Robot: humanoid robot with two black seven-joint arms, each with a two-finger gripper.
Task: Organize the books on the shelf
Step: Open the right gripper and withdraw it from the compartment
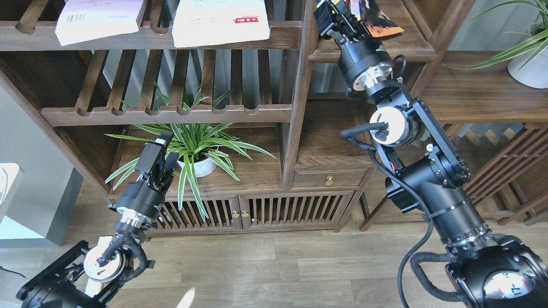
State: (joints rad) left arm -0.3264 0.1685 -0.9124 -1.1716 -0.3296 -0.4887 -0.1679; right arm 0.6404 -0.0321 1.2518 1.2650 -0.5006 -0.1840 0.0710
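The dark book with the orange-red cover lies tilted on the flat walnut shelf at the upper right, all of it behind the front edge. My right gripper is at that shelf's left end, right beside the book. Its fingers are dark and crowded, so I cannot tell grip or contact. The large white book with a red label and the pale lilac book with a barcode lie flat on the slatted rack at the top left. My left gripper is low, in front of the plant, slightly open and empty.
A spider plant in a white pot stands on the cabinet top under a second slatted rack. A small drawer sits below the right compartment. Another potted plant stands on a side table at the right. A grey box is at the left.
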